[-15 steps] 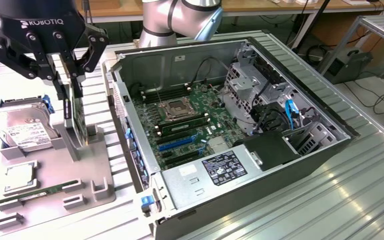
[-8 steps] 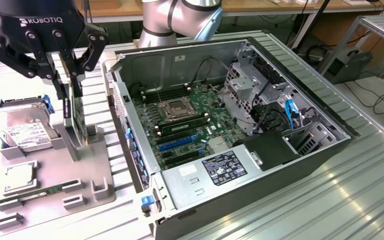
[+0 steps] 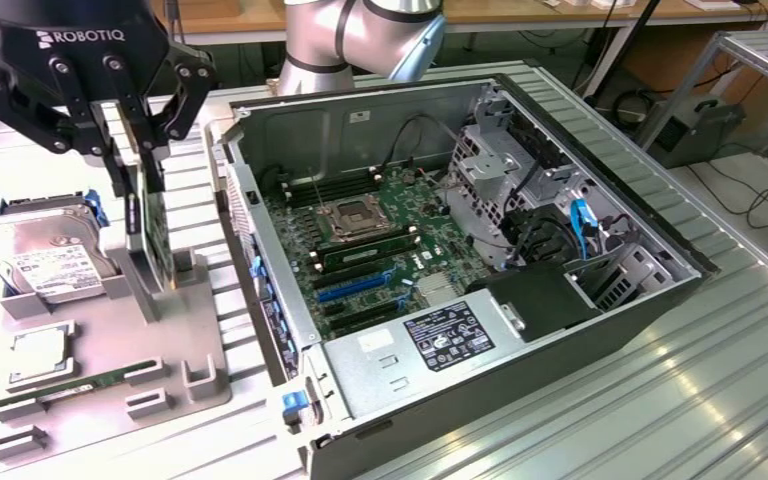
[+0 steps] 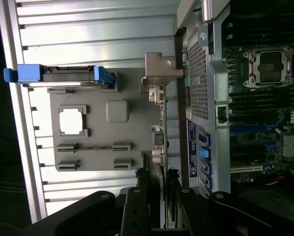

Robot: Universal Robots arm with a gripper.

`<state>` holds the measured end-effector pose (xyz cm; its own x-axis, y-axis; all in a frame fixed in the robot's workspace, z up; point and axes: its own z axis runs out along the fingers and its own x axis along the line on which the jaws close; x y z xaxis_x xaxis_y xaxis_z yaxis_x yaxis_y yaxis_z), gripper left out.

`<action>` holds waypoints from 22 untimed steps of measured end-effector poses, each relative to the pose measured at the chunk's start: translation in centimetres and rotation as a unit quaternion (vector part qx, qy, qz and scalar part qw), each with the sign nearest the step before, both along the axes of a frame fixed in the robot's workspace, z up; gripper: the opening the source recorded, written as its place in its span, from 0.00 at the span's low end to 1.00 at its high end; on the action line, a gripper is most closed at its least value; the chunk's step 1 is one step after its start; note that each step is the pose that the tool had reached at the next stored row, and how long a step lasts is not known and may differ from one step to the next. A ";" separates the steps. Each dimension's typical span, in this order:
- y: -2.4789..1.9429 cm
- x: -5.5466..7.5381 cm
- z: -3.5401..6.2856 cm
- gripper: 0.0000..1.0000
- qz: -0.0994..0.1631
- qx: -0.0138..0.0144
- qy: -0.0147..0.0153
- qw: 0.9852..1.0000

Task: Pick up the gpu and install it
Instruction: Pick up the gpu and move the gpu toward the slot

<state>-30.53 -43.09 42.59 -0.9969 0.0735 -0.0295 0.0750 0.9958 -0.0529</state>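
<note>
The gpu (image 3: 155, 235) stands upright on its edge in a slot of the grey holder tray (image 3: 171, 370), at the exterior view's left. My gripper (image 3: 148, 150) hangs straight over it, its black fingers (image 3: 177, 105) coming down on either side of the card's top edge and pressing against it. In the wrist view the gpu (image 4: 160, 135) is edge-on, its silver end bracket (image 4: 159, 73) at the far end. There my gripper (image 4: 159, 182) has a finger on each face of the card. The card's lower edge still sits at the holder.
On the tray lie a hard drive (image 3: 31, 255) with blue rails, a CPU (image 3: 40, 355) and a RAM stick (image 3: 71, 388). The open computer case (image 3: 651, 290) lies beside the tray, with its motherboard (image 3: 371, 240) and blue slots (image 3: 357, 285) exposed. A slatted metal table (image 3: 704, 400) carries everything.
</note>
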 end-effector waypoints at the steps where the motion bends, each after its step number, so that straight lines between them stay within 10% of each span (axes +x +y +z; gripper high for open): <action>1: 0.01 0.0 0.03 0.27 0.000 0.000 0.000 1.000; 22: 0.20 0.0 0.64 0.27 0.000 -0.012 0.000 1.000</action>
